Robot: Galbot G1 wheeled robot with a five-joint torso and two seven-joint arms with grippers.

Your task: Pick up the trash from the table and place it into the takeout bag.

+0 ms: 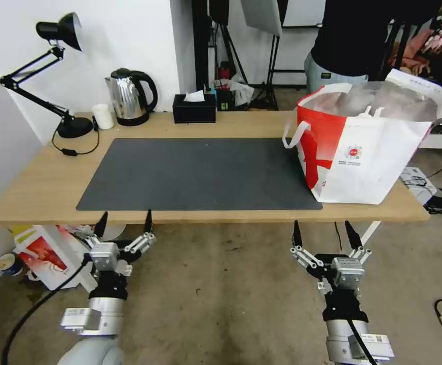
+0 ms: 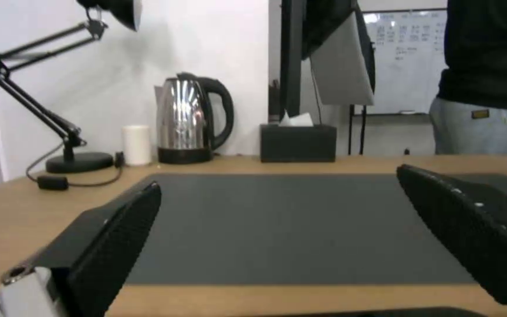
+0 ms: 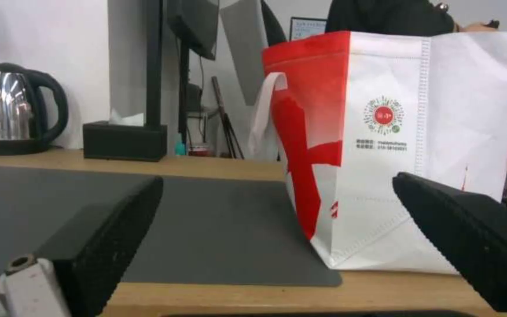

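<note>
Trash absent from table (image 1: 38, 182) and mat (image 1: 200, 172); likely light, flimsy, spill-prone, so best held by rims. Bag (image 1: 368, 147) upright beyond right gripper (image 1: 327, 230), mouth open, foil lining visible, contents hidden. Left gripper (image 1: 124, 219) just short of near table edge. Both empty, fingers spread wide apart. Carton (image 1: 46, 256) on floor beside left fingers.

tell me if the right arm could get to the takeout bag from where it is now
Probably yes. The right gripper hangs open just off the table's near edge, and the takeout bag stands straight ahead of it at the right end, partly on the dark mat, with nothing between them.
</note>
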